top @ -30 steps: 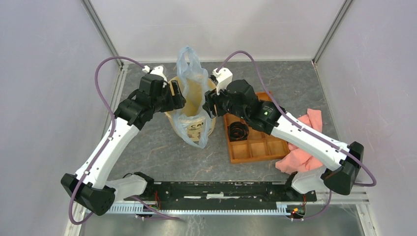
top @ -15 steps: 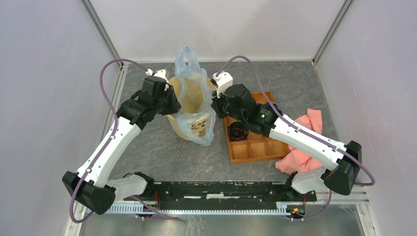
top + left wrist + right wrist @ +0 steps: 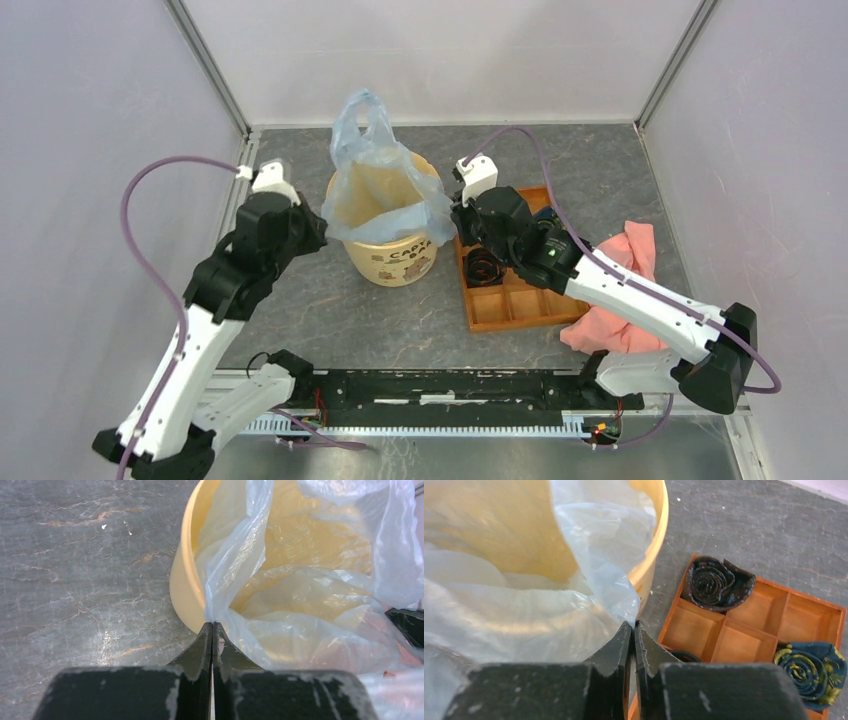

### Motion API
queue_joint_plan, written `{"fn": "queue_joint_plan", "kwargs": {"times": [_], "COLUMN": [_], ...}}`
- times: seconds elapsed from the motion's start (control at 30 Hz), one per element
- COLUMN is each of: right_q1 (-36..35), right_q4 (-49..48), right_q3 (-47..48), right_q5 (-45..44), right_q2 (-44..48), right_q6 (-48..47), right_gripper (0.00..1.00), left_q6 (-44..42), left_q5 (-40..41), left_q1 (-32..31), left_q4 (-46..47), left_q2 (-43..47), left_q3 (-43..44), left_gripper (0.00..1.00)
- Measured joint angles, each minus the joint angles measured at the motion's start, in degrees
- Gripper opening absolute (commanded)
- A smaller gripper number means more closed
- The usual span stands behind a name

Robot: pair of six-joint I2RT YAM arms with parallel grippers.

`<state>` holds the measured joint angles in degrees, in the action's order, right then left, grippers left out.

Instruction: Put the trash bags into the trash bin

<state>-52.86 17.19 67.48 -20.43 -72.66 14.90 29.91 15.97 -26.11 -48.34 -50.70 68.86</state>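
The cream-yellow trash bin with brown lettering stands mid-table. A thin pale blue trash bag lies spread across its mouth, one loop handle sticking up behind. At the bin's left side my left gripper is shut on the bag's edge; in the left wrist view the film runs into the closed left gripper beside the bin rim. My right gripper is shut on the bag's right edge; the right wrist view shows plastic pinched at the right gripper.
An orange compartment tray sits right of the bin, holding dark rolled fabric pieces. A pink cloth lies at the right, partly under my right arm. Cage walls enclose the grey marbled table.
Both grippers closed on the bag's edges and drew apart, the left far to the left. The bag, earlier hanging down the bin's front, is stretched wide over the bin's mouth.
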Motion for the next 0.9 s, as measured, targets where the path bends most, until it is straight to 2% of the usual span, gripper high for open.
{"fn": "queue_joint_plan", "kwargs": {"times": [0.1,0.17,0.3,0.47,0.67,0.77,0.9], "right_q1": [0.2,0.3,0.7,2.1,4.1,6.7,12.4], "right_q4": [-0.2,-1.1,-4.2,-4.6,-6.3,-10.9,-21.7], "right_q3": [-2.0,-3.0,-7.0,-9.0,-9.4,-11.9,-18.3], "right_q5": [-0.9,-0.9,-0.8,1.0,5.1,10.4,19.5], "right_q2": [0.4,0.5,1.8,2.4,3.5,5.0,5.9], "right_q6": [0.0,0.1,0.2,-1.2,-6.3,-7.6,-7.0], "right_gripper": [0.11,0.17,0.49,0.66,0.54,0.36,0.25], "left_q6": [1.7,3.3,5.8,7.7,8.0,8.0,8.0], "left_q5": [1.2,1.9,2.2,1.7,1.4,1.5,2.6], "left_q1": [0.0,0.0,0.0,0.0,0.0,0.0,0.0], "left_q4": [0.1,0.2,0.7,2.3,7.3,8.9,9.6], "left_q2": [5.4,8.6,11.7,12.4,8.4,6.9,6.5], "left_q3": [-3.4,-6.1,-10.1,-16.2,-18.3,-18.3,-18.3], "left_gripper": [0.02,0.02,0.02,0.02,0.02,0.02,0.02]}}
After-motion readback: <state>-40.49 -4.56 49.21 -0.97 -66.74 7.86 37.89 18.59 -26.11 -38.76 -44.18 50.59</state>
